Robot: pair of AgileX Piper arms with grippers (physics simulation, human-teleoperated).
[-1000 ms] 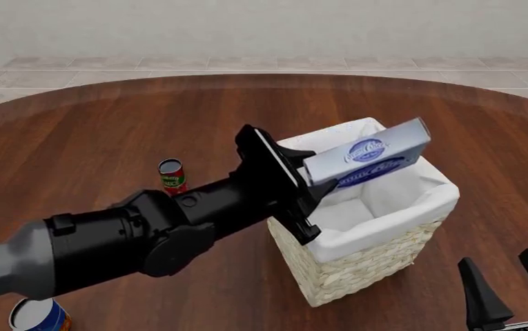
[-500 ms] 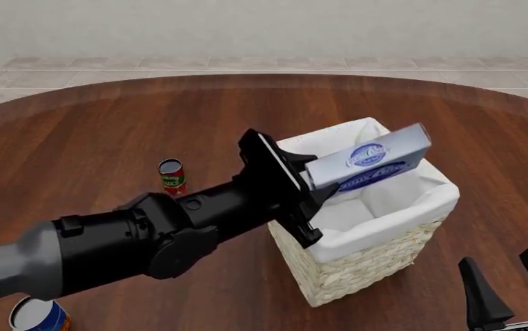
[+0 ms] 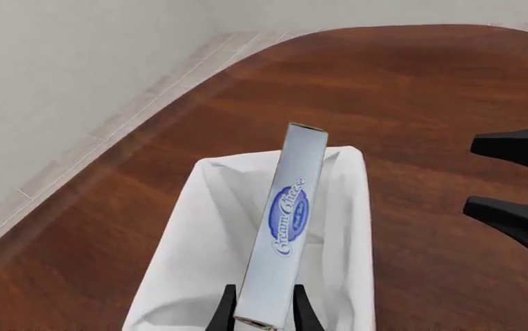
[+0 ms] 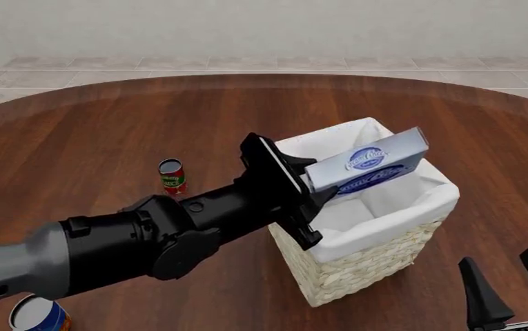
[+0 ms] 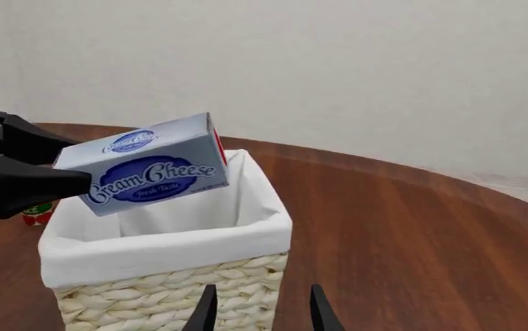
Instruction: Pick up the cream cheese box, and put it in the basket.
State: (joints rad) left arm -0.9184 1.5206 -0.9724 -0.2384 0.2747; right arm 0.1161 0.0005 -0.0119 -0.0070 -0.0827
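Note:
My left gripper (image 4: 308, 178) is shut on one end of the cream cheese box (image 4: 370, 165), a pale blue-white carton with dark blue oval logos. It holds the box tilted just above the open top of the basket (image 4: 374, 258), a tall woven wicker basket with white lining. In the left wrist view the box (image 3: 284, 227) stands out from the fingers (image 3: 223, 314) over the lining (image 3: 181, 255). In the right wrist view the box (image 5: 148, 172) hangs over the basket (image 5: 167, 293). My right gripper (image 4: 512, 286) is open and empty, low at the front right.
A small red-and-green can (image 4: 172, 176) stands on the wooden table (image 4: 89, 152) left of the basket. A blue-and-orange can (image 4: 38, 316) stands at the front left corner, beside the left arm. A tiled floor and a wall lie beyond the table.
The left gripper has lowered the cream cheese box slightly toward the basket's opening. The right gripper has not moved.

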